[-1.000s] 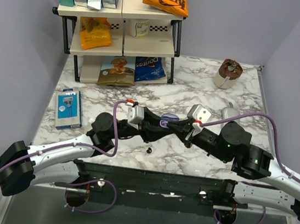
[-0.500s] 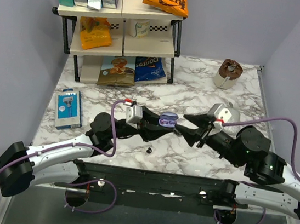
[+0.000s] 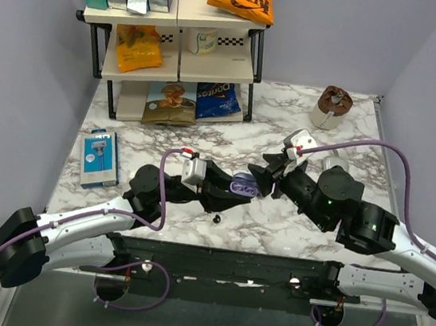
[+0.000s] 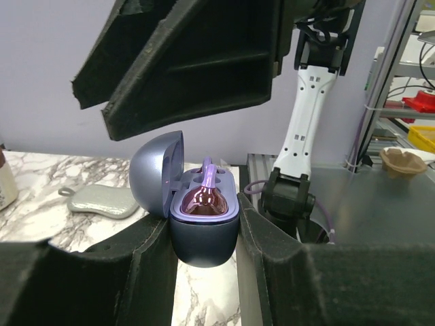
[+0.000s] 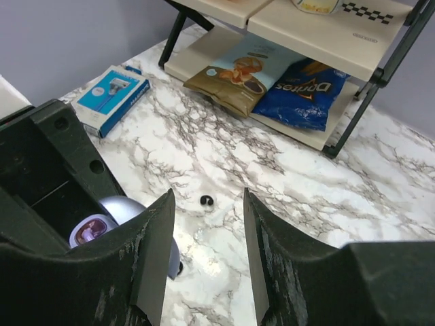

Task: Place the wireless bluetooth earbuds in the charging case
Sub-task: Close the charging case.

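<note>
The charging case (image 4: 204,234) is dark blue with its lilac lid (image 4: 155,173) swung open. My left gripper (image 3: 236,187) is shut on the case body and holds it well above the table. One glossy earbud (image 4: 204,200) with a purple sheen sits in the case. A small black bit lies loose on the marble (image 3: 216,219) in front of the case. My right gripper (image 5: 208,192) is open and empty. It hovers over the case, and the loose black bit shows between its fingers far below.
A wire shelf rack (image 3: 180,21) with snack bags and boxes stands at the back left. A blue box (image 3: 100,157) lies at the left, a brown cup (image 3: 332,106) at the back right, and a grey pouch (image 4: 102,200) behind the right arm.
My right gripper opened at the case, drew back to the right, then swung up and over the case. The left gripper kept its hold on the case.
</note>
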Controlling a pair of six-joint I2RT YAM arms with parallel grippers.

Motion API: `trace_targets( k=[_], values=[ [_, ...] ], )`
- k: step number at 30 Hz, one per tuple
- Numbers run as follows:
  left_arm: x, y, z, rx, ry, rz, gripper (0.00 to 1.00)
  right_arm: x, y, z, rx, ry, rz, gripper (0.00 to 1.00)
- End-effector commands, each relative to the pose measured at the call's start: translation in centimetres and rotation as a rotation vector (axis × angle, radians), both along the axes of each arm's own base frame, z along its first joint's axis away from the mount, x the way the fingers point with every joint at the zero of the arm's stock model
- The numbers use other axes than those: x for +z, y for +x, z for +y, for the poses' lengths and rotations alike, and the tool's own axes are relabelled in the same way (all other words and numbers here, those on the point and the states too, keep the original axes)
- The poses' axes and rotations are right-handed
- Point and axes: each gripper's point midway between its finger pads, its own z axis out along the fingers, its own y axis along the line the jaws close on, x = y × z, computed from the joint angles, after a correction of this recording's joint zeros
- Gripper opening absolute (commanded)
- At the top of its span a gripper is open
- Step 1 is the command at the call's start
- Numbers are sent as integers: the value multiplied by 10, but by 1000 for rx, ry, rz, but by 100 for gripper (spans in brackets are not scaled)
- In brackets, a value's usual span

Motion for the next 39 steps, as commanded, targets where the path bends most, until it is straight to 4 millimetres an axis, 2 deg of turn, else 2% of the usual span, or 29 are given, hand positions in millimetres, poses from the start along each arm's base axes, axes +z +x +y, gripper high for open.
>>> trace_targets(
  k=[1, 2, 6, 8, 14, 23, 39],
  values=[
    [10, -13, 5, -49, -37, -49, 0, 12, 4, -7, -39, 21, 10, 54],
    [9, -13, 5, -47, -32, -45, 0, 11, 2, -7, -29, 21, 14, 54],
    [7, -9, 3, -31, -21, -30, 0, 30, -10, -14, 31, 119, -34, 54],
    [6, -5, 3, -13, -13, -19, 0, 35, -21, -8, 111, 139, -44, 54],
    [11, 3, 2, 23, -16, -17, 0, 6, -30, 9, 208, 3, -18, 53],
    [12, 9, 0, 48, -9, -9, 0, -4, -35, 19, 261, -28, -3, 46],
    [18, 8, 1, 52, -25, -23, 0, -22, -32, 29, 262, -91, 25, 46]
  ],
)
